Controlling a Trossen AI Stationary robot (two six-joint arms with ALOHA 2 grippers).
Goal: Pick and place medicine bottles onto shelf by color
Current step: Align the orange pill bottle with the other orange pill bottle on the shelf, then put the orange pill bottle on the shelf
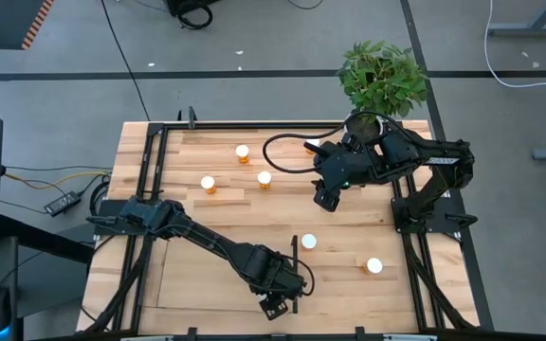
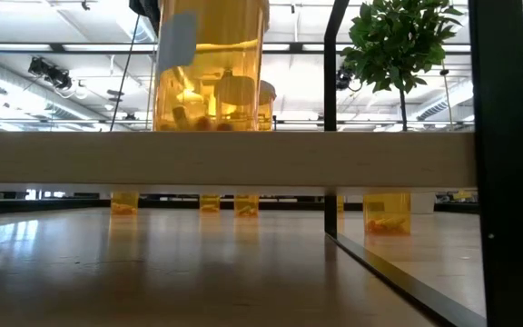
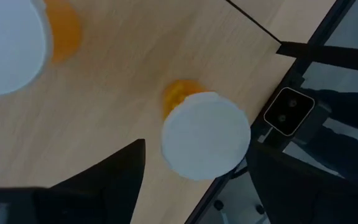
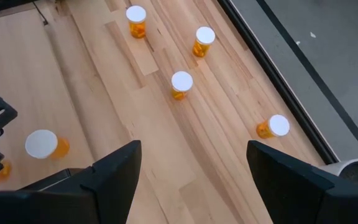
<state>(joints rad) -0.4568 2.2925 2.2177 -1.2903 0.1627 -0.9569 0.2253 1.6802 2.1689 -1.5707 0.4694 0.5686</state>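
Note:
A medicine bottle (image 3: 205,144), orange with a white cap, stands upright on the pale shelf (image 1: 197,275) near the table's front edge; the low view shows it large (image 2: 212,64). My left gripper (image 3: 197,155) (image 1: 278,301) points down over it, open, one finger on each side of the cap. A second bottle (image 1: 309,242) stands on the shelf just beyond. Three bottles (image 1: 243,152) (image 1: 208,185) (image 1: 264,178) stand on the table at the back. My right gripper (image 4: 191,168) (image 1: 327,196) hangs open and empty above the back right.
Another bottle (image 1: 374,266) stands at the near right, and one (image 4: 272,127) stands at the back, near a potted plant (image 1: 382,76). Black frame rails (image 1: 150,170) run along the table's sides. A black cable (image 1: 282,156) loops by the right arm.

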